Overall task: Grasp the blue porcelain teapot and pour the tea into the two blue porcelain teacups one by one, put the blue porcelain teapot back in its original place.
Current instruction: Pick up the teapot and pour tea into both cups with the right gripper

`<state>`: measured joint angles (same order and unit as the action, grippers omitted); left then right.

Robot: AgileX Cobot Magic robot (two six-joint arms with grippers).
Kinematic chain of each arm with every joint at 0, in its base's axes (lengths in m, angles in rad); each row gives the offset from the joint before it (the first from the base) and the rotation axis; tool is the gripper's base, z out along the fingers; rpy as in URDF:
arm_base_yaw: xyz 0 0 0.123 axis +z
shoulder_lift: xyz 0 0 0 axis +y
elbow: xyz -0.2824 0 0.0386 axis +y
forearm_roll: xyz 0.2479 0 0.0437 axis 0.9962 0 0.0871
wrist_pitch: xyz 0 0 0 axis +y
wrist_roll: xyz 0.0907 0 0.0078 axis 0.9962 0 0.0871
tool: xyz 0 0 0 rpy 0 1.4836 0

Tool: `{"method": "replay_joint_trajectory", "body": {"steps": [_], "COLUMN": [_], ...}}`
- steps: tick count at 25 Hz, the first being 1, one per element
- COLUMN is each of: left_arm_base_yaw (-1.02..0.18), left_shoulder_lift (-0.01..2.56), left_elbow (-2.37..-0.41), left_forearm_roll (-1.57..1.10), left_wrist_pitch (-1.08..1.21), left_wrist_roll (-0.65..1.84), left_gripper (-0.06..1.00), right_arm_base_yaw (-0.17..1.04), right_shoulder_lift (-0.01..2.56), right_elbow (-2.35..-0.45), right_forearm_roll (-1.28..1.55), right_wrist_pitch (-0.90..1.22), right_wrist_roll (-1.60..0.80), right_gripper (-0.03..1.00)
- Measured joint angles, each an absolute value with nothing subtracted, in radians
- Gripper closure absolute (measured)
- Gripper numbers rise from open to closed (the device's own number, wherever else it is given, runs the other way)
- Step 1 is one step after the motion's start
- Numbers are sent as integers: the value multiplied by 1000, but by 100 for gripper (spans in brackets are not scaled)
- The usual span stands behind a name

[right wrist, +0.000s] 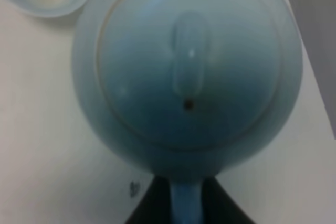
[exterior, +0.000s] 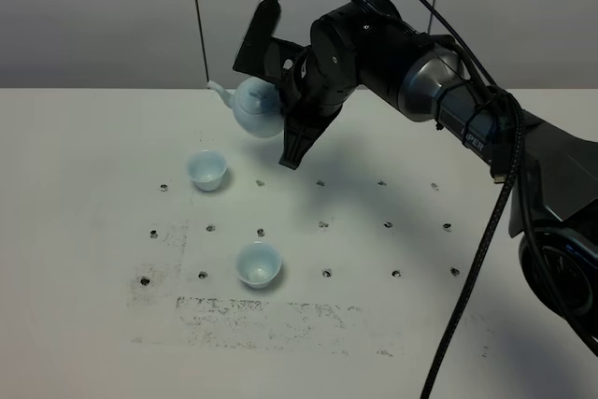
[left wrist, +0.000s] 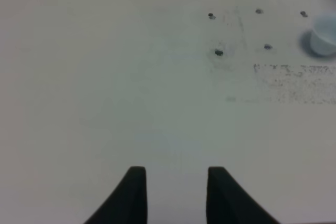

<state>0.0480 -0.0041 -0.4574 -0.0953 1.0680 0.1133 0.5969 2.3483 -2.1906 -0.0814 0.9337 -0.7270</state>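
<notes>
1. Table [exterior: 84,306]: white, dotted with holes.
2. Right pincer [right wrist: 185,205] is clamped on the teapot [exterior: 254,107] handle. The pot is at the table's 12 o'clock, spout-to-handle axis roughly crosswise, spout toward 9–10 o'clock.
3. Left pincer [left wrist: 176,184]: jaws apart, empty.
4. Far teacup [exterior: 206,170] at the pot's 7 o'clock, near teacup [exterior: 259,263] at 6.

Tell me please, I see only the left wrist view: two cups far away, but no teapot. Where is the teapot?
Observer: The right gripper is shut on the handle of the blue porcelain teapot, behind the farther teacup in the exterior high view.
Operator: Is the spout over a cup?
Observer: It seems not. The spout points to the left of that view and sits farther back than the cup.
Operator: Is the lid in place?
Observer: Yes, the right wrist view shows the lid seated on the pot.
</notes>
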Motion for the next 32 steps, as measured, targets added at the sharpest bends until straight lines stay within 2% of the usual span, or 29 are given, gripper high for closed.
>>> {"method": "replay_joint_trajectory", "body": {"steps": [7, 13, 18, 32], "left_arm_base_yaw": [48, 48, 48, 48], "left_shoulder_lift": [-4, -4, -4, -4], "left_elbow": [-457, -457, -457, -457], "left_forearm_roll": [-95, -95, -95, -95], "left_wrist_pitch": [1068, 1068, 1068, 1068], "left_wrist_roll": [113, 113, 113, 113], "left_gripper": [60, 60, 60, 60], "right_arm_base_yaw": [603, 603, 606, 651], "right_shoulder_lift": [2375, 2395, 2412, 2453], "right_elbow": [-2196, -2196, -2197, -2197], "right_forearm_roll": [-110, -188, -221, -377], "right_wrist_pitch": [910, 802, 789, 730], "right_wrist_roll": [-956, -990, -1075, -1085], "right_gripper": [91, 91, 91, 91]}}
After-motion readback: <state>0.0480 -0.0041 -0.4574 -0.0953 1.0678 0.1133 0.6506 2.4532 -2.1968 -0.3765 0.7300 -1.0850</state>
